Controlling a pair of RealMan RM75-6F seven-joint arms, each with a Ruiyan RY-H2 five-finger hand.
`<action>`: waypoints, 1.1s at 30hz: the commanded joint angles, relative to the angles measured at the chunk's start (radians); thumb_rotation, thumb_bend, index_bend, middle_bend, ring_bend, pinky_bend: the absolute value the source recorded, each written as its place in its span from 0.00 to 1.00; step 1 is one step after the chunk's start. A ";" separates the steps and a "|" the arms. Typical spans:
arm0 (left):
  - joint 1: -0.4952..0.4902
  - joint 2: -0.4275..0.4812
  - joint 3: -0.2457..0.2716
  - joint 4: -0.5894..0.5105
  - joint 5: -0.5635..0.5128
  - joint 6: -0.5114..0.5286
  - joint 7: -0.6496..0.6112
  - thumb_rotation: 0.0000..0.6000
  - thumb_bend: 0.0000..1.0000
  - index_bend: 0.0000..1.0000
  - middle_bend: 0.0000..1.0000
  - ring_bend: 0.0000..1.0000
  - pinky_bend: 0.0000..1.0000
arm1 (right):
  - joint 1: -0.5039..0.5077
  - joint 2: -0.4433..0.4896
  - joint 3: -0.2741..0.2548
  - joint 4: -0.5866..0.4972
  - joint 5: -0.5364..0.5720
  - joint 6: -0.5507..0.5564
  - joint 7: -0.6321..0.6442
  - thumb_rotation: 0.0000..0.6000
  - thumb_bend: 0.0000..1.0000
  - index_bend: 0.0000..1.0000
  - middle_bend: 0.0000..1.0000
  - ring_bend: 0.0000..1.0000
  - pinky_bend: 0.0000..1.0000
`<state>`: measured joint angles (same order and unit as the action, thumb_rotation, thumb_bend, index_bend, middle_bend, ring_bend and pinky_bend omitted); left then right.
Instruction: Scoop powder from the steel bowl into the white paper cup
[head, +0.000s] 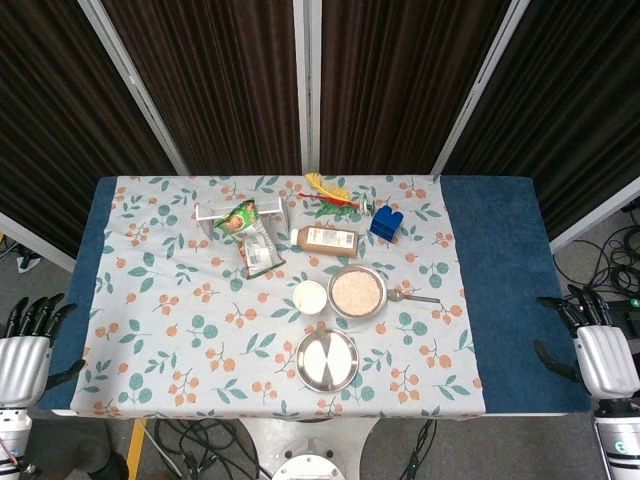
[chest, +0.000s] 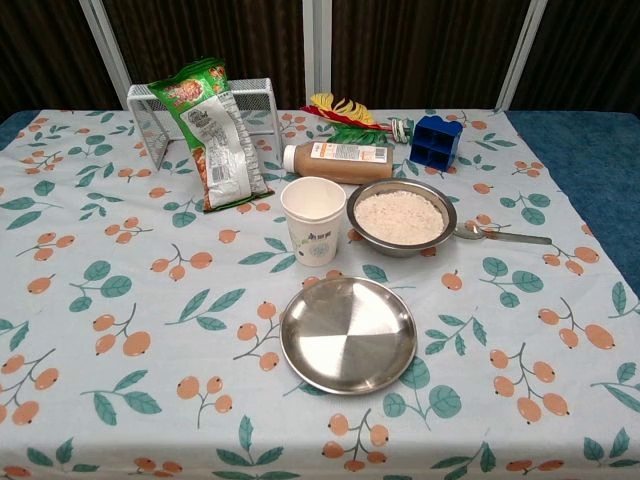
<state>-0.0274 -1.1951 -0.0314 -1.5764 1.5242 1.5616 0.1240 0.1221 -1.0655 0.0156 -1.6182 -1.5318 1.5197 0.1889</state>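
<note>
The steel bowl (head: 357, 292) (chest: 401, 216), filled with pale powder, stands at the middle of the table. Just left of it the white paper cup (head: 310, 297) (chest: 312, 221) stands upright. A metal spoon (head: 412, 296) (chest: 500, 235) lies on the cloth to the right of the bowl, its head next to the rim. My left hand (head: 28, 340) hangs off the table's left edge with fingers apart, holding nothing. Beyond the right edge my right hand (head: 597, 343) is likewise spread and bare. The chest view shows neither hand.
An empty steel plate (head: 327, 359) (chest: 348, 334) lies in front of the cup and bowl. Behind them are a brown bottle (head: 327, 240) (chest: 336, 160) on its side, a snack bag (head: 253, 237) (chest: 213, 130) leaning on a wire rack (head: 213, 213) (chest: 150, 110), a blue block (head: 386, 222) (chest: 435, 141) and a red-yellow-green toy (head: 330, 194) (chest: 345, 115).
</note>
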 joint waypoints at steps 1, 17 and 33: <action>0.001 -0.001 0.001 0.001 -0.002 -0.001 -0.001 1.00 0.02 0.27 0.22 0.13 0.06 | -0.003 -0.001 0.002 -0.001 -0.002 0.000 -0.002 1.00 0.24 0.23 0.28 0.08 0.00; 0.002 -0.006 -0.001 0.014 -0.001 0.003 -0.017 1.00 0.02 0.27 0.22 0.13 0.06 | 0.116 -0.014 0.055 -0.036 0.002 -0.176 -0.134 1.00 0.11 0.23 0.29 0.08 0.00; -0.006 -0.002 -0.009 0.014 -0.022 -0.017 -0.018 1.00 0.02 0.27 0.22 0.13 0.06 | 0.429 -0.395 0.173 0.290 0.306 -0.588 -0.451 1.00 0.21 0.39 0.32 0.08 0.00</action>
<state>-0.0329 -1.1969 -0.0397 -1.5628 1.5029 1.5456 0.1065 0.5175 -1.4151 0.1732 -1.3738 -1.2680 0.9680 -0.2253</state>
